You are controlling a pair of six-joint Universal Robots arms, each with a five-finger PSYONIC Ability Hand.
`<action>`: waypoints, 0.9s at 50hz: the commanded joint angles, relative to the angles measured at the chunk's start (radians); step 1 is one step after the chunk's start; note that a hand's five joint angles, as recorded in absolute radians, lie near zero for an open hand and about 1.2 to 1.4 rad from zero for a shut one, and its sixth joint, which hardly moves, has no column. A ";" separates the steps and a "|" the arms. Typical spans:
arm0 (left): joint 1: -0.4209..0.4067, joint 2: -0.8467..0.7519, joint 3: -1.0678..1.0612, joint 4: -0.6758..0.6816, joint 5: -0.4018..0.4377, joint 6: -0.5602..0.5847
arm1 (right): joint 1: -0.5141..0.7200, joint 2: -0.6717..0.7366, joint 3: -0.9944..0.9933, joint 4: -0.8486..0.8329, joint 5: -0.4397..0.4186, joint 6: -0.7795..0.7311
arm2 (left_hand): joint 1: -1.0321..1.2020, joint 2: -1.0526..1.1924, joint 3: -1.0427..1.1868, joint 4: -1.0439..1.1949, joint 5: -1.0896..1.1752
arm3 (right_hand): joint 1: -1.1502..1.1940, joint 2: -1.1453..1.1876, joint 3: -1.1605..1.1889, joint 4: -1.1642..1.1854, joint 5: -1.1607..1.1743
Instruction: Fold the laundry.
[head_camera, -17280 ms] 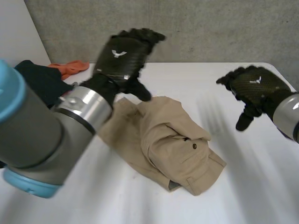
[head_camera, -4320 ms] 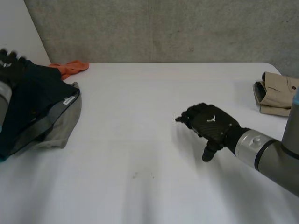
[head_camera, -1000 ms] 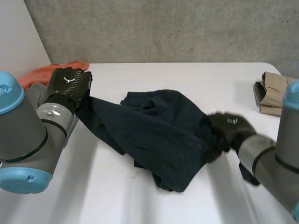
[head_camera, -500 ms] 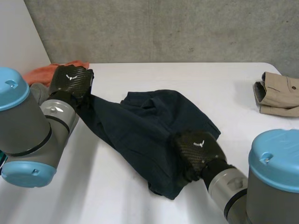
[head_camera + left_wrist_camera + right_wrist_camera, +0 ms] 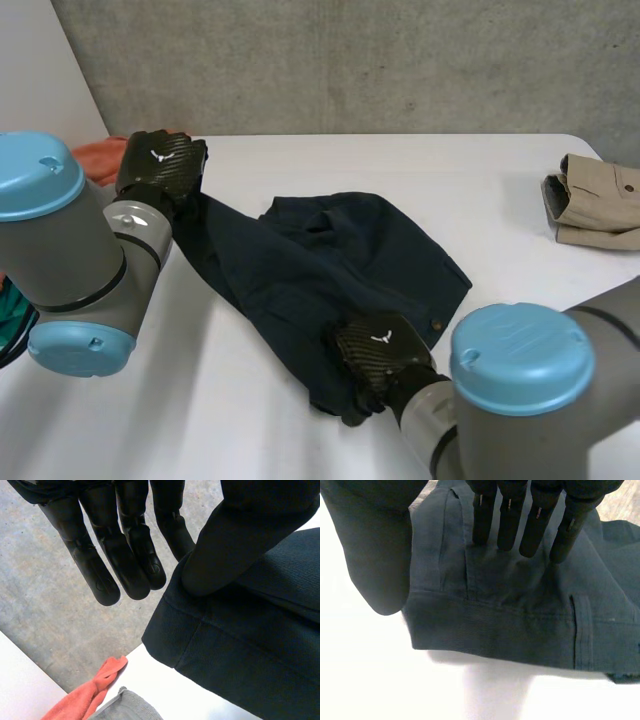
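At the middle of the white table [image 5: 480, 190], the dark navy twill garment [image 5: 330, 265] is being held up at one end. A hem corner is being pinched by the thumb of the left hand [image 5: 160, 168], and the waistband is lying under the straight fingers of the right hand [image 5: 378, 352]. With overstretching, the hem risks being pulled free. Since half a second ago, the right hand is being brought nearer the table's front.

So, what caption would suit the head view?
Left robot hand holds one end of dark garment; right robot hand moves over the other end.
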 commanded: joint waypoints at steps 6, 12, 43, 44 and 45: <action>-0.001 -0.001 0.000 0.000 0.000 -0.003 | 0.001 0.184 -0.094 -0.115 0.093 -0.004 | 0.244 0.197 0.200 0.196 0.219 | 0.321 0.325 0.318 0.315 0.326; -0.010 0.014 0.000 -0.005 -0.002 -0.003 | -0.017 0.143 -0.098 -0.119 0.178 -0.009 | 0.244 0.197 0.200 0.196 0.219 | 0.943 0.947 0.940 0.937 0.948; -0.118 0.284 0.016 -0.113 0.001 0.113 | -0.438 -0.202 -0.485 0.335 -0.097 -0.716 | 0.244 0.197 0.200 0.196 0.219 | 0.943 0.947 0.940 0.937 0.948; -0.118 0.256 0.020 -0.113 0.001 0.123 | -0.438 -0.177 -0.486 0.333 -0.103 -0.724 | 0.244 0.197 0.200 0.196 0.219 | 0.943 0.947 0.940 0.937 0.948; -0.118 0.223 0.025 -0.113 0.000 0.135 | -0.436 -0.158 -0.488 0.332 -0.103 -0.730 | 0.244 0.197 0.200 0.196 0.219 | 0.943 0.947 0.940 0.937 0.948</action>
